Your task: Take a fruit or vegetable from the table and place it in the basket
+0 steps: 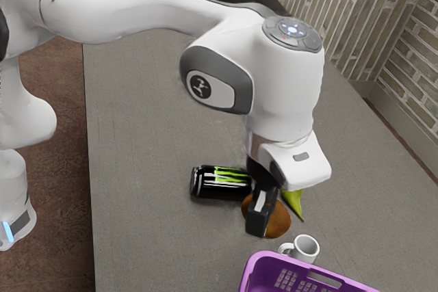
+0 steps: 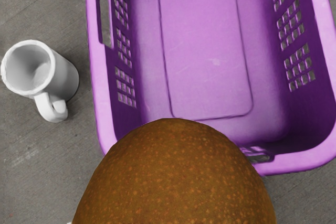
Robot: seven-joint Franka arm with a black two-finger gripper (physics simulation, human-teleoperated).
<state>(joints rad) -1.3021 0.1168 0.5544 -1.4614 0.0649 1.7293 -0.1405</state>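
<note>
Basket point(image 2: 205, 45): smooth plastic, soft sheen. Mug point(image 2: 65, 74): smooth, glossy, ceramic in look. Fruit point(image 2: 176, 177): finely speckled skin. Can point(image 1: 220, 183): glossy, metallic in look. Tabletop point(image 1: 150, 128): matt, fine-lined. Wall point(image 1: 342, 15): rough brickwork. Arm casing point(image 1: 287, 87): smooth, satin.

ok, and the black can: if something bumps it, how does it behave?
The can lies on its side, so a push across its length would probably set it rolling. Its glossy wall looks smooth and might slip in a loose grip. Straight, undented sides suggest it's fairly stiff; full or empty, I can't tell.
</note>
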